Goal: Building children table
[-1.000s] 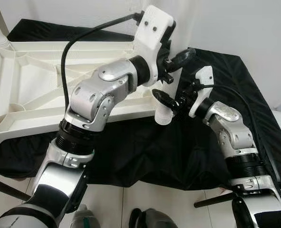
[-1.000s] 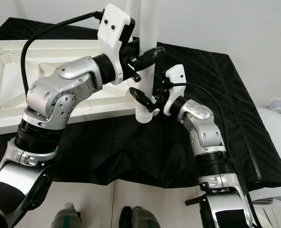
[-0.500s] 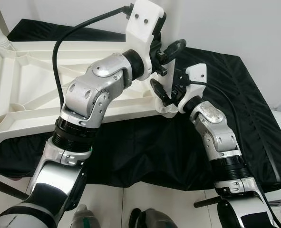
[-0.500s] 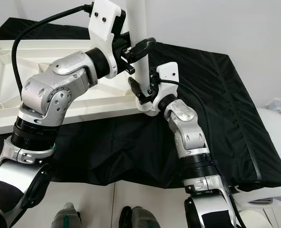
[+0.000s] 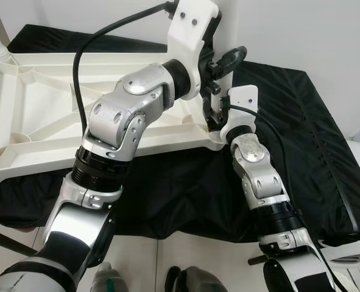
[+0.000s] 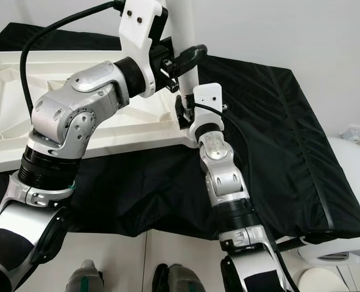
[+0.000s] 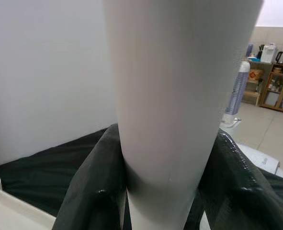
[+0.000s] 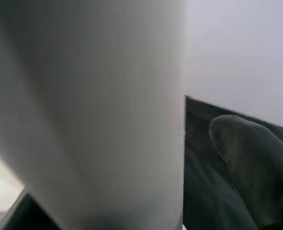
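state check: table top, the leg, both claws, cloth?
table top: upside down, lying on the cloth
table leg: upright at the top's near right corner
left claw: shut on the leg, higher up
right claw: at the leg's base, grip unclear
black cloth: spread out, wrinkled

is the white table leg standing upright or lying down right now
Upright. The white table leg rises vertically from the corner of the upturned tabletop, with the left gripper clamped around it and the right gripper lower down.
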`<state>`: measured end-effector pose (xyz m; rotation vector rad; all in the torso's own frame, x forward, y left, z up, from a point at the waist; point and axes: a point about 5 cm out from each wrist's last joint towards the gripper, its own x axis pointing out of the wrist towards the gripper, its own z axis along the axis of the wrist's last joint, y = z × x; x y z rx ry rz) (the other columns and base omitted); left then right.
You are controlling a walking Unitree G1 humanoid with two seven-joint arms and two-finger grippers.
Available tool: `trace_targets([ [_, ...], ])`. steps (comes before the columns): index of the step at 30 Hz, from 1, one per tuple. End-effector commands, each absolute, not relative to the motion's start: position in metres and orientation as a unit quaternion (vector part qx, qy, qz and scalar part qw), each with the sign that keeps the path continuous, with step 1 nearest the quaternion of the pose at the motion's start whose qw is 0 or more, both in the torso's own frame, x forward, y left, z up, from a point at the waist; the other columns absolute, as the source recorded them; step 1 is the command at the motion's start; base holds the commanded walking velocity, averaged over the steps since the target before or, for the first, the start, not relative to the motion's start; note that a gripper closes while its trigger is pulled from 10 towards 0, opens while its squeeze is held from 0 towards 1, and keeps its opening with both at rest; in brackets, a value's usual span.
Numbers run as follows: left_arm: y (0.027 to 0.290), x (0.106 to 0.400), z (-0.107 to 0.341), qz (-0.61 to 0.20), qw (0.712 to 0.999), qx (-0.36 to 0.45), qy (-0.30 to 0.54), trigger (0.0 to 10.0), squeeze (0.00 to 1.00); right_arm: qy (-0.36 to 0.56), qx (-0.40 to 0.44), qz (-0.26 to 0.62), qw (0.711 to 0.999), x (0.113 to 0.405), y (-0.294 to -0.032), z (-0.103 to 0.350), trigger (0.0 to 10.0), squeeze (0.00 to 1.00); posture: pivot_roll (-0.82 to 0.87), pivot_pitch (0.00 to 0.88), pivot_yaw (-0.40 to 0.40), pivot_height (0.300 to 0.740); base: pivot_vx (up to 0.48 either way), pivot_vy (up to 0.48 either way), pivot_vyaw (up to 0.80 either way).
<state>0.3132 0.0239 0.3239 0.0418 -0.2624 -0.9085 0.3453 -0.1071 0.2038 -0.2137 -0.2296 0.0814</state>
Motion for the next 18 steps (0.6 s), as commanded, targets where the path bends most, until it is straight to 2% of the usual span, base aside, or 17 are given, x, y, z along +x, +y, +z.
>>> trace_targets([
  [1,0.023,0.311,0.335,-0.436,0.887,0.018,-0.147,10.0,0.0,-0.104,-0.116,0.002,0.988,0.348,-0.118,0.199,10.0,0.0,0.11,0.053,-0.125,0.74,0.0,0.0,0.0],
  [14,0.02,0.311,0.338,-0.435,0.887,0.02,-0.153,10.0,0.0,-0.169,-0.169,-0.003,0.971,0.343,-0.096,0.217,10.0,0.0,0.11,0.057,-0.124,0.74,0.0,0.0,0.0],
  [15,0.02,0.311,0.338,-0.435,0.887,0.019,-0.153,10.0,0.0,-0.172,-0.17,-0.003,0.97,0.342,-0.095,0.218,8.7,0.0,0.11,0.056,-0.124,0.74,0.0,0.0,0.0],
  [17,0.02,0.311,0.338,-0.435,0.887,0.019,-0.153,10.0,0.0,-0.172,-0.17,-0.003,0.97,0.342,-0.095,0.218,8.7,0.0,0.11,0.056,-0.124,0.74,0.0,0.0,0.0],
  [18,0.02,0.311,0.338,-0.435,0.887,0.019,-0.152,10.0,0.0,-0.173,-0.169,-0.003,0.97,0.341,-0.094,0.218,7.1,0.0,0.11,0.059,-0.124,0.74,0.0,0.0,0.0],
])
